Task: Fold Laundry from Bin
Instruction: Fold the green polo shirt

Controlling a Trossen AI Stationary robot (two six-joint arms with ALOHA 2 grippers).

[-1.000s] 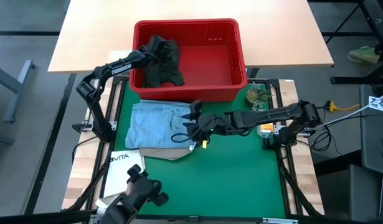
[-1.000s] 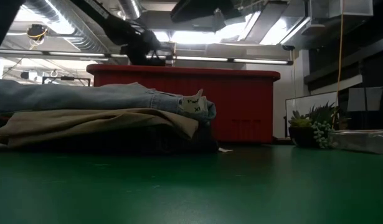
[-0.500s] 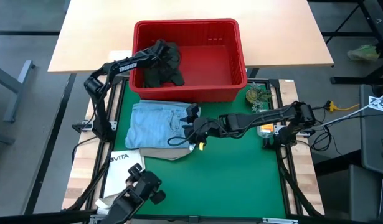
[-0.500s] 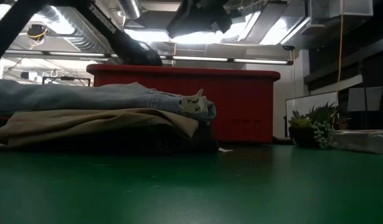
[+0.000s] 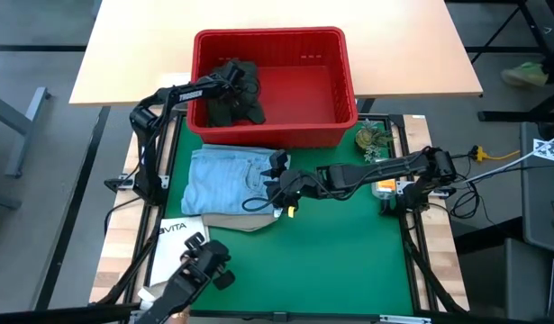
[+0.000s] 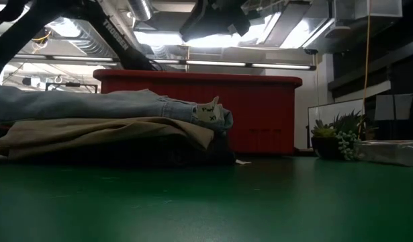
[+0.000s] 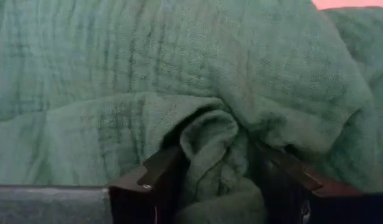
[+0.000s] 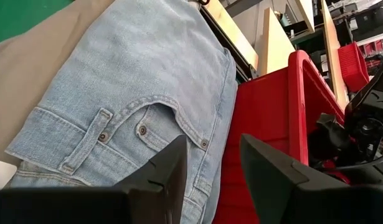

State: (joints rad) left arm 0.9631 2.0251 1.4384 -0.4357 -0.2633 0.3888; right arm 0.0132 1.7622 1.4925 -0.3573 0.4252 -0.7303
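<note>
**Visitor:** How far is the folding now?

**Me:** I think more than half is done, but this is my judgement only. Just in front of the red bin (image 5: pixel 335 85) I see a pile: light blue jeans (image 5: pixel 224 176) lie folded on top, and tan trousers (image 5: pixel 245 221) lie under them with one edge showing. From table height something dark seems to be under the tan piece, but I cannot tell what it is.

**Visitor:** And what is left in the bin?

**Me:** Only one dark green garment (image 5: pixel 233 93), as far as I can see. It sits crumpled in the left part of the bin, and the rest of the bin floor is bare red plastic.

**Visitor:** Who is taking it?

**Me:** My left gripper (image 5: pixel 230 79) is inside the bin, on that garment. In its wrist camera the two fingers (image 7: pixel 155 180) are partly closed and a bunch of the green cloth is pinched between them, so it has hold of the fabric.

**Visitor:** And the other arm?

**Me:** The right gripper (image 5: pixel 277 177) hangs at the right edge of the jeans, in front of the bin. Its fingers (image 8: pixel 167 168) stand apart with nothing between them; I see the edge of the jeans and the red side of the bin behind the gap.

**Visitor:** So what remains?

**Me:** I would say the green piece must come out of the bin, be spread on the green mat (image 5: pixel 349 252), folded and put on the pile
</note>
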